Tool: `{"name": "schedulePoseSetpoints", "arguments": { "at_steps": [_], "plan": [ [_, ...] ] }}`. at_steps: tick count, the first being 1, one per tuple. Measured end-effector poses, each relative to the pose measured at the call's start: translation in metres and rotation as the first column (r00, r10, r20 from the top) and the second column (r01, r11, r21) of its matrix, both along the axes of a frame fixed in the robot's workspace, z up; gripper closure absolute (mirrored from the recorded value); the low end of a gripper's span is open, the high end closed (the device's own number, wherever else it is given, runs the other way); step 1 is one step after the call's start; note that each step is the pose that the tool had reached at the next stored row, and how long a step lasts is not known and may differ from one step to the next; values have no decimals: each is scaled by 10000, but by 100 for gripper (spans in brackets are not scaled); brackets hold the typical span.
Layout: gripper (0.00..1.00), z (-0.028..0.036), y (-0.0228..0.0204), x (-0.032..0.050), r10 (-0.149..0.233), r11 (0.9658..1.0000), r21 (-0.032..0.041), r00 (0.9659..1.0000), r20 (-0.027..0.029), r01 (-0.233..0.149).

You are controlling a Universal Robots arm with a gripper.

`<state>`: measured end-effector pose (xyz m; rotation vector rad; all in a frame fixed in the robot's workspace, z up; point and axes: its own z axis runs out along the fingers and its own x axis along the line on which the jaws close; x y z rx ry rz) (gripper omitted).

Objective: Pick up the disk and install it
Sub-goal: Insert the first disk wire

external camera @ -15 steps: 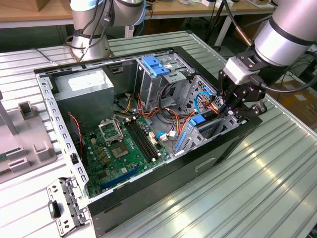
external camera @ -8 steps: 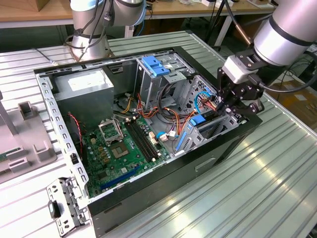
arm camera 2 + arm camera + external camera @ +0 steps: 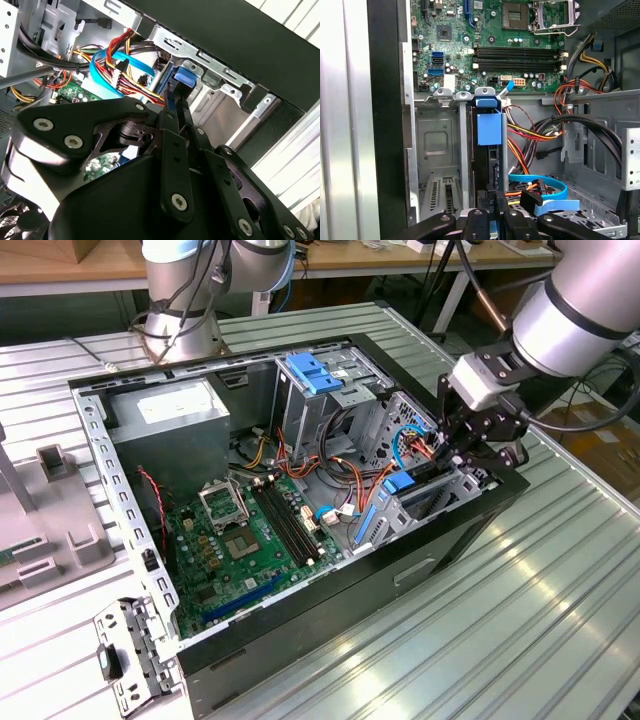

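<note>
While it's down in the bay (image 3: 437, 150): gripper (image 3: 492, 215) pinched on the disk (image 3: 489, 130)
risk: rails could jam, or snag the cables (image 3: 530, 135) just beside

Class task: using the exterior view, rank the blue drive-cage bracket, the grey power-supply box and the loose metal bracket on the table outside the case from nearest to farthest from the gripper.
From the gripper:
1. Blue drive-cage bracket, atop the cage inside the case.
2. Grey power-supply box, in the case's far corner toward the exterior view's left.
3. Loose metal bracket, outside the case, low on the exterior view's left.
</note>
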<state>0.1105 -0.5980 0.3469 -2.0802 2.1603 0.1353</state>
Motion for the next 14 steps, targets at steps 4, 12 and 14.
{"name": "schedulePoseSetpoints", "arguments": {
  "at_steps": [4, 12, 14],
  "plan": [
    [82, -5, 51, 2, 3, 10000, 4, 10000, 0, -3],
    [82, -23, 60, 1, 2, 10000, 26, 10000, 0, -2],
    [82, -27, 60, 1, 1, 10000, 42, 10000, 0, -1]
  ]
}}
